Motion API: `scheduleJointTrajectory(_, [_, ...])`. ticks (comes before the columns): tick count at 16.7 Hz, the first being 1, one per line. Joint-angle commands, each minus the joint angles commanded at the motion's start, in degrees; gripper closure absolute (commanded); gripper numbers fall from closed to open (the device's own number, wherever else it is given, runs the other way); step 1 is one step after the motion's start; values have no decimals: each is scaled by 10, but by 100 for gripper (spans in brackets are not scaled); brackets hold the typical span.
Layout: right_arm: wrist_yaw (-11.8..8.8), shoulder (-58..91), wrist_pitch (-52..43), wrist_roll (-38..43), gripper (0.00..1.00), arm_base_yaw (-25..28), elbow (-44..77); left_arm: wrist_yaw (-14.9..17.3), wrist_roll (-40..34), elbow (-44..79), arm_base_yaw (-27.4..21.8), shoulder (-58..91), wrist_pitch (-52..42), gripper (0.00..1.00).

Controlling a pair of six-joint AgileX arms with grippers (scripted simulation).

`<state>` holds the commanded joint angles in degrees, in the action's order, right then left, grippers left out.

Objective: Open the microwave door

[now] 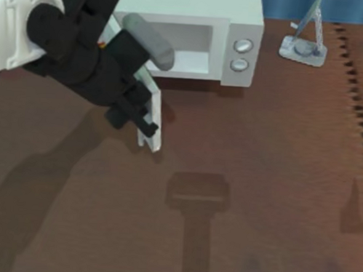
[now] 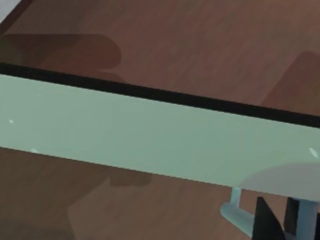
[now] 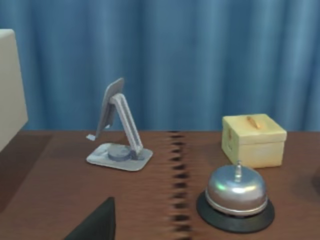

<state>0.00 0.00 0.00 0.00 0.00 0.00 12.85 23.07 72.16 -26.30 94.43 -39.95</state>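
The white microwave (image 1: 238, 16) stands at the back of the table, its two silver knobs (image 1: 240, 55) facing front. The microwave door (image 1: 153, 109) is swung wide open toward the front left, so the cavity (image 1: 187, 47) shows. My left gripper (image 1: 142, 122) is at the door's free edge, shut on the slim handle. In the left wrist view the door (image 2: 150, 135) crosses as a pale band, the handle (image 2: 240, 216) lies below it, and the dark fingers (image 2: 267, 222) sit on it. My right gripper (image 3: 97, 225) is out of the top view, parked facing the table's right side.
A grey phone stand (image 1: 304, 42) stands right of the microwave. A silver bell (image 3: 236, 192) on a black base and a yellow box (image 3: 253, 140) sit at the far right. A dark dotted seam (image 1: 356, 103) runs down the brown tabletop. A blue curtain hangs behind.
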Motion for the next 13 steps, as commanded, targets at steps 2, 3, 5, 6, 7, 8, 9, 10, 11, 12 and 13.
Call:
scheduleJointTrajectory(2, [0,0,0,0,0,0,0,0,0,0,0,0,0,100])
scheduleJointTrajectory(3, [0,0,0,0,0,0,0,0,0,0,0,0,0,100])
scheduleJointTrajectory(5, [0,0,0,0,0,0,0,3,1,-1,-1,1,-1,100])
scheduleJointTrajectory(6, [0,0,0,0,0,0,0,5,8,-1,1,0,-3,100])
scheduleJointTrajectory(7, [0,0,0,0,0,0,0,9,19,-1,6,-1,-5,100])
scheduleJointTrajectory(8, [0,0,0,0,0,0,0,15,34,-2,11,-3,-9,100])
scheduleJointTrajectory(9, [0,0,0,0,0,0,0,22,49,-3,18,-5,-13,100])
scheduleJointTrajectory(10, [0,0,0,0,0,0,0,29,66,-4,25,-6,-18,100])
scheduleJointTrajectory(11, [0,0,0,0,0,0,0,37,81,-6,32,-8,-24,100])
scheduleJointTrajectory(12, [0,0,0,0,0,0,0,44,94,-7,39,-9,-28,100])
scheduleJointTrajectory(13, [0,0,0,0,0,0,0,50,105,-9,43,-11,-31,100])
